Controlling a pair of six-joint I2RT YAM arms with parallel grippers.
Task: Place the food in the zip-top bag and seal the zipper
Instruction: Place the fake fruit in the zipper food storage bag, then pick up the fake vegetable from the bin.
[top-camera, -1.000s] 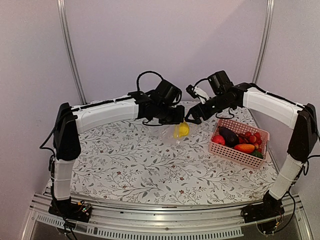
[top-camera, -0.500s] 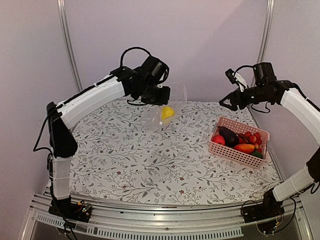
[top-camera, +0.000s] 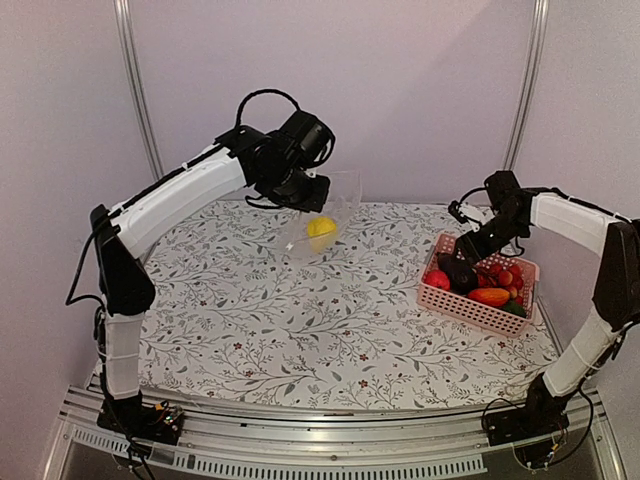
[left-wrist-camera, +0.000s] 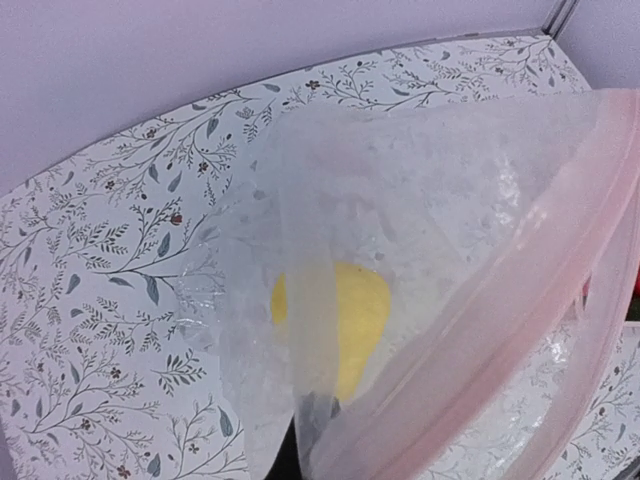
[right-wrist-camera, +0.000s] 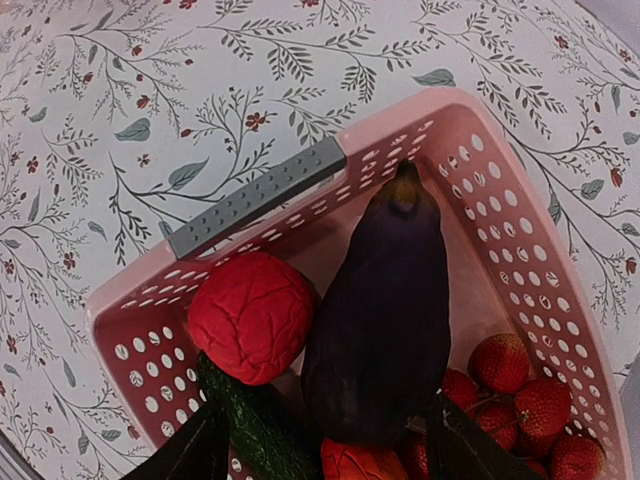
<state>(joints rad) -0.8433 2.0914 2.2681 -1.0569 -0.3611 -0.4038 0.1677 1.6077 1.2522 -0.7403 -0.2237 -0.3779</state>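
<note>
The left fingers (top-camera: 311, 191) are clamped on the zip-top bag (top-camera: 330, 212), which hangs above the table (top-camera: 250, 310) toward its 12 o'clock side with 1 yellow lemon (top-camera: 321, 228) inside. The right fingers (right-wrist-camera: 465, 452) stand apart, holding nothing, and straddle the eggplant (right-wrist-camera: 385, 300) in the pink basket (right-wrist-camera: 255, 195) at the table's 3 o'clock.

Closing here could also catch the cucumber (right-wrist-camera: 250, 430) at the eggplant's 7 o'clock. The smooth, rounded eggplant might also slip out, or a lift might drag the light basket. The bag looks pinched at 1 spot, so its mouth may sag. A long piece could then snag on the zipper (left-wrist-camera: 520, 300) or pull the film free.

Crinkled plastic fills the left wrist view, so I cannot tell how wide the mouth gapes. The right fingertips are cut off at the frame's bottom edge, so contact with the eggplant is unclear.
</note>
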